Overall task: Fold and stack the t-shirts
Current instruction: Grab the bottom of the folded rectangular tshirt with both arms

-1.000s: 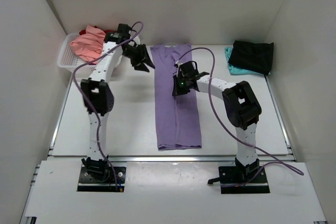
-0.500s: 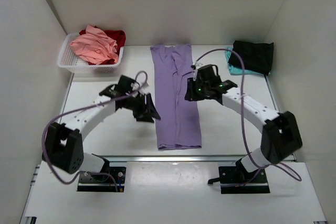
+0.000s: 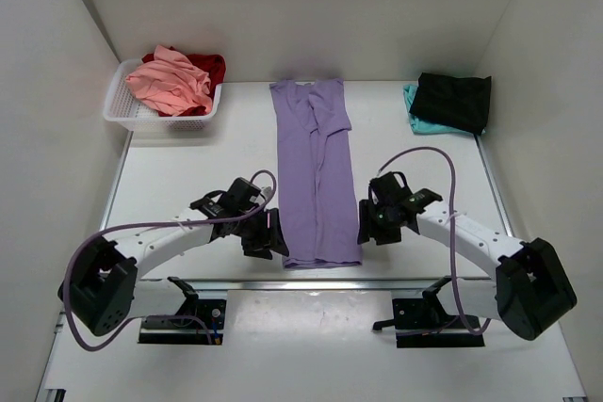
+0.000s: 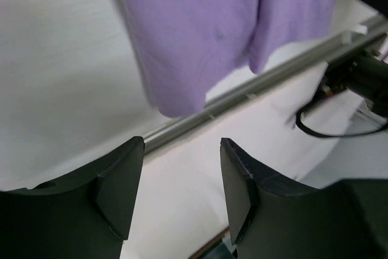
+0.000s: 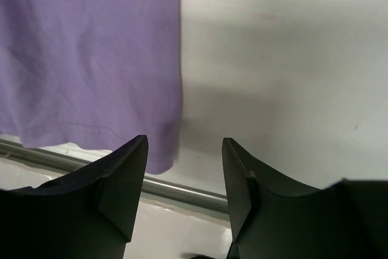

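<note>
White walls box in a pale, smooth tabletop [image 3: 188,167], and the big change on it is the arms. A second ago the left arm stretched far back beside the basket and the right one sat over the middle of the shirt. Both have since swung down to the near edge, low and bent wide at the elbows.

The lavender shirt [image 3: 316,176] has not shifted. It lies flat in the middle of the table as a long narrow strip running from the back towards the arms, sleeves tucked in and a soft crease down its length. Its stitched hem ends right at the metal rail [image 3: 330,281] along the table's front.

The left gripper [image 3: 271,235] now sits just beside the hem's left corner and the right gripper [image 3: 369,223] just off its right edge. The right jaws were pressed together a second ago; now both pairs of blunt black fingers stand spread with nothing between them, table and rail showing through the gaps.

At the back left, a white mesh basket [image 3: 118,110] holds a crumpled salmon-pink shirt [image 3: 170,82] with a red shirt [image 3: 212,68] bunched behind it. At the back right, a folded black shirt [image 3: 454,101] rests on a teal shirt [image 3: 415,121], which shows only along its edge.
</note>
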You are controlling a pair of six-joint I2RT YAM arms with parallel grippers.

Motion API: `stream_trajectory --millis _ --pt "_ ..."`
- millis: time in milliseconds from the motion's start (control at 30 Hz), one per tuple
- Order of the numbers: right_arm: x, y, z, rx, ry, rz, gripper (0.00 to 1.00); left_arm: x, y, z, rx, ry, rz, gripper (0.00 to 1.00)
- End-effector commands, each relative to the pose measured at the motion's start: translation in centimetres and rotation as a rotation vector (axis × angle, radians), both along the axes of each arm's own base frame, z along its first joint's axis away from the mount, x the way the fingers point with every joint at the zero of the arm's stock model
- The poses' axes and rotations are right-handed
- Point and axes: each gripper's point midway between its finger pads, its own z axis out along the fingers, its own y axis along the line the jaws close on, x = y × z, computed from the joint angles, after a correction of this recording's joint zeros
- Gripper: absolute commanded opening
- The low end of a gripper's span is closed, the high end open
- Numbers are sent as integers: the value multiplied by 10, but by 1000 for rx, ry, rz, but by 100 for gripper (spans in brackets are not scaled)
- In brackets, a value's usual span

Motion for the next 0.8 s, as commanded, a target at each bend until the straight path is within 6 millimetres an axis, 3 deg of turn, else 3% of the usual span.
stream_trajectory --millis 0,200,367,467,633,700,767 --pt "-11 9 2 53 8 -36 50 24 -1 -6 59 -90 69 64" --pt "-31 16 -13 92 41 -22 48 30 -7 -27 130 -95 76 65" --pt "-42 21 -21 109 64 -5 44 20 -17 -42 176 -78 47 64" --pt "-48 25 -27 125 76 7 40 22 -18 -44 175 -80 72 58" --pt "-49 27 -32 142 85 24 0 20 -14 -50 198 -75 65 11" --pt "-51 27 -31 148 87 33 0 14 -10 -52 213 -55 55 0" --pt "-60 24 -30 148 114 50 1 7 -4 -53 227 -36 47 0"
